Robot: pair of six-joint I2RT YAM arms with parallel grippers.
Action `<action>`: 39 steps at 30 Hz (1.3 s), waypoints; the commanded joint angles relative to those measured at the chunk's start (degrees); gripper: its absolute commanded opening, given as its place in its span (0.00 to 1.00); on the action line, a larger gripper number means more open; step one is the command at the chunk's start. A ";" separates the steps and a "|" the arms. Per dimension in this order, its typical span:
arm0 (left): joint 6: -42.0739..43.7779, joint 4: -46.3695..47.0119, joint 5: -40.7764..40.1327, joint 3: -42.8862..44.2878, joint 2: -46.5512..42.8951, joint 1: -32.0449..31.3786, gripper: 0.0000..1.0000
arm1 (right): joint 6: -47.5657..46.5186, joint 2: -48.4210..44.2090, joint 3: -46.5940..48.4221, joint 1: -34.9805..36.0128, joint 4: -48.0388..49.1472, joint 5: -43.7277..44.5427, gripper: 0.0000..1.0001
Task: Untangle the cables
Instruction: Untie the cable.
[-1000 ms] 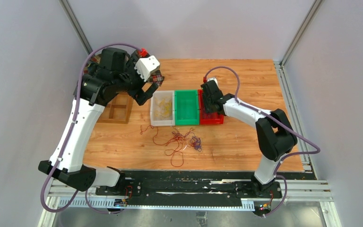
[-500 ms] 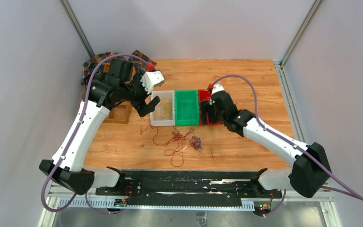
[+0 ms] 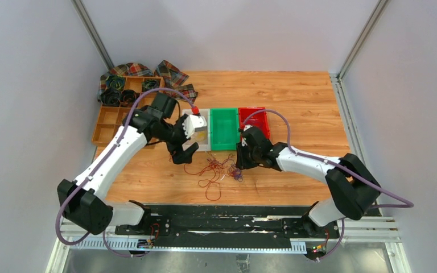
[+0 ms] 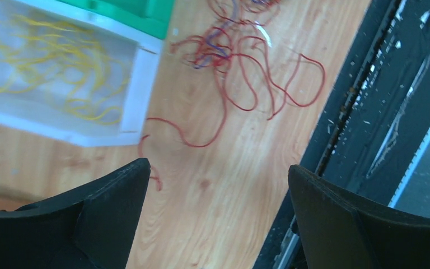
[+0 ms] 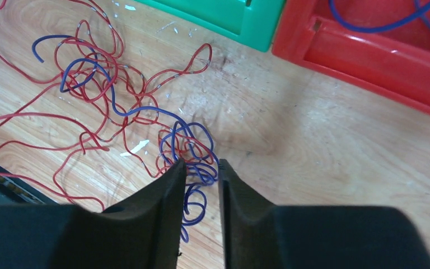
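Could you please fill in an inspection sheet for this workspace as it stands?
Surface: wooden table.
Job's things: tangled wires, red and purple, loose in front of the bins; yellow wires in white bin; purple wire in red bin.
Clutter: green bin, wooden organiser holding black coils, plaid cloths.
Grippers: left pincer open; right pincer nearly closed about purple loops, grip unclear.
Cables: lilac hoses along both arms.
Surroundings: grey walls, metal frame.
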 commanded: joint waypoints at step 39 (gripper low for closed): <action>17.58 8.27 -38.01 -22.92 -0.89 3.50 0.01 | -1.63 -18.44 -3.11 -5.57 -4.95 -3.48 0.01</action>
